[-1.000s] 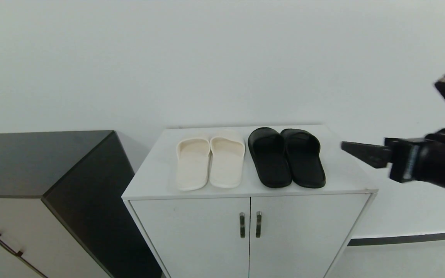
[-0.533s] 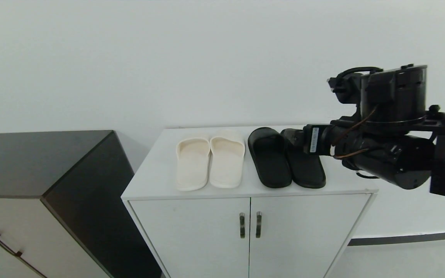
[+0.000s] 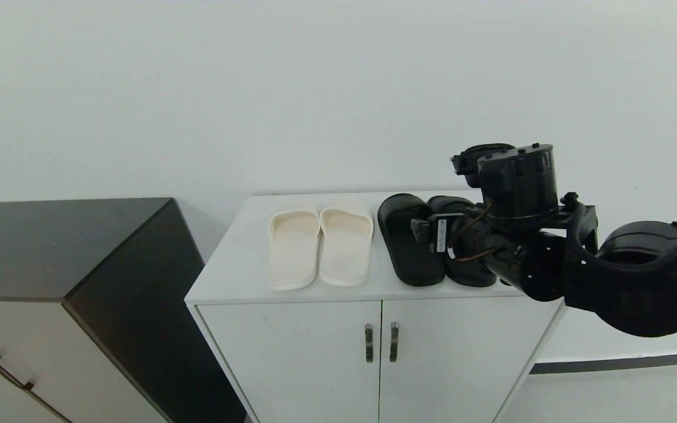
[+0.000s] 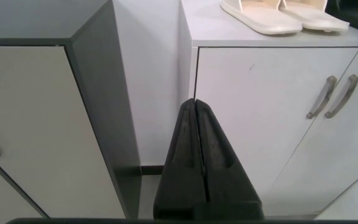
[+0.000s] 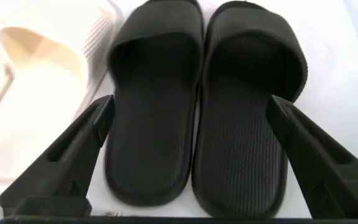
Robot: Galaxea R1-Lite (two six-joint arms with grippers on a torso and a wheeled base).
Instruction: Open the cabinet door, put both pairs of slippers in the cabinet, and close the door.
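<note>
While the left gripper (image 4: 197, 155) hangs low and nearest, before the gap between two cabinets, its fingers are pressed flat together and hold nothing. Just beyond stands the white cabinet (image 3: 291, 352), both doors closed, two upright metal handles (image 3: 368, 342) side by side at the centre seam. A dark cabinet (image 3: 50, 247) stands to its left. On the white cabinet's top lie the cream slippers (image 3: 318, 247) at left and the black slippers (image 3: 409, 247) at right, toes toward the far wall. The right gripper (image 5: 190, 106) hovers at the black pair's near end, fingers spread wide, one on each side, grasping nothing.
</note>
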